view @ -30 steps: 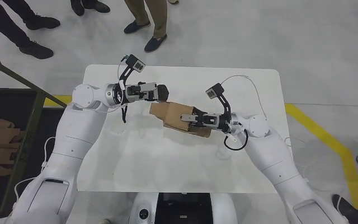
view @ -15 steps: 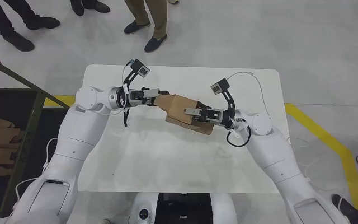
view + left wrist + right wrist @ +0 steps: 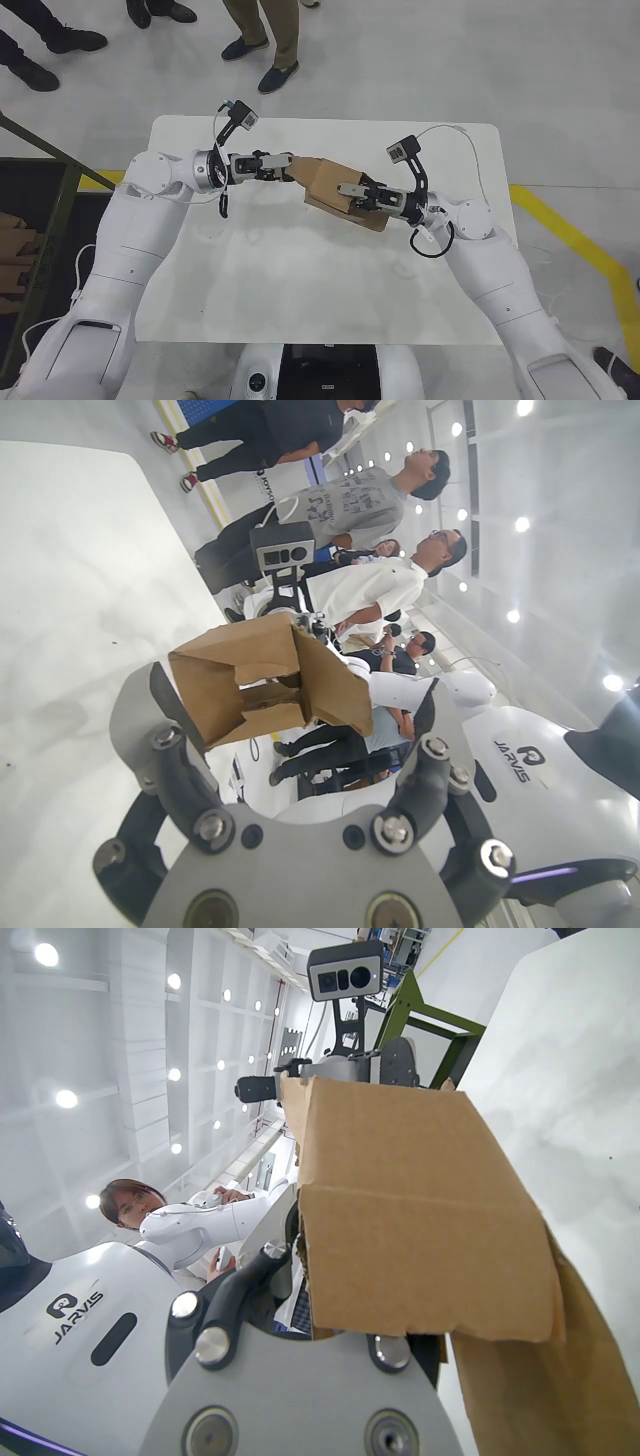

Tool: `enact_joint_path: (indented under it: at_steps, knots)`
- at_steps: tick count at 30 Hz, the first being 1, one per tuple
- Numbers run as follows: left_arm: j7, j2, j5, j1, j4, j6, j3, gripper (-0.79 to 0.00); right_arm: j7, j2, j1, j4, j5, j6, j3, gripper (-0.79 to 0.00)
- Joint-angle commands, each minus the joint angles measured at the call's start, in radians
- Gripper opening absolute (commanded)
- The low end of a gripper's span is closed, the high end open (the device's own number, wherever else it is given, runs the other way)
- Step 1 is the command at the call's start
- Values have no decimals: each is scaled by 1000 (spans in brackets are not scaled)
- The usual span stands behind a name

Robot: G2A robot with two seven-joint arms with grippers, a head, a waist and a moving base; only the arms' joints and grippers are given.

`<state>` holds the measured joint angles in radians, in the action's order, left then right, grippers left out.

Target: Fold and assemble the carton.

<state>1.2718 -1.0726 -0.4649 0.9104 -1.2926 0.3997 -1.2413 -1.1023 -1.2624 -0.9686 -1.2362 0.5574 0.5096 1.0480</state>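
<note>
A brown carton (image 3: 325, 180) hangs above the middle back of the white table (image 3: 300, 290), partly unfolded. My right gripper (image 3: 350, 190) is shut on its right part, and the cardboard (image 3: 410, 1218) hides most of that gripper's fingers (image 3: 245, 1273). My left gripper (image 3: 288, 168) stands open at the carton's left end. In the left wrist view the carton's open end (image 3: 250, 680) faces the camera, with loose flaps, between the spread fingers (image 3: 165, 695). One finger touches a corner of the cardboard.
A green metal frame (image 3: 40, 150) stands off the table's left side. People's feet (image 3: 262, 60) are on the floor beyond the far edge. The near half of the table is bare.
My right gripper has carried the carton back and to the right. The carton's left end now sits between the open fingers of my left gripper, which stayed near the same spot.
</note>
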Motion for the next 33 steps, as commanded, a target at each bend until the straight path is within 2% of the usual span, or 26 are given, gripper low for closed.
enact_joint_path:
  at_steps: [1, 6, 13, 24, 33]
  knots:
    - [-25, 4, 58, 5, -15, 0, -2, 0, 4, 0, 0, -1, -7, 0, 1, -785]
    - [-76, 9, 143, 13, -28, -13, -2, 0, 6, 0, -1, -5, -4, 0, 1, -785]
    - [-99, 8, 166, 5, 4, -27, 16, 0, -10, 1, -4, -30, 16, 2, 7, -785]
    - [-79, 2, 153, -28, 53, -27, 61, 0, -15, 1, -2, -72, 31, -3, 10, -785]
    - [-45, 1, 110, -33, 55, -8, 72, 0, -11, -2, 6, -58, 44, -6, 7, -785]
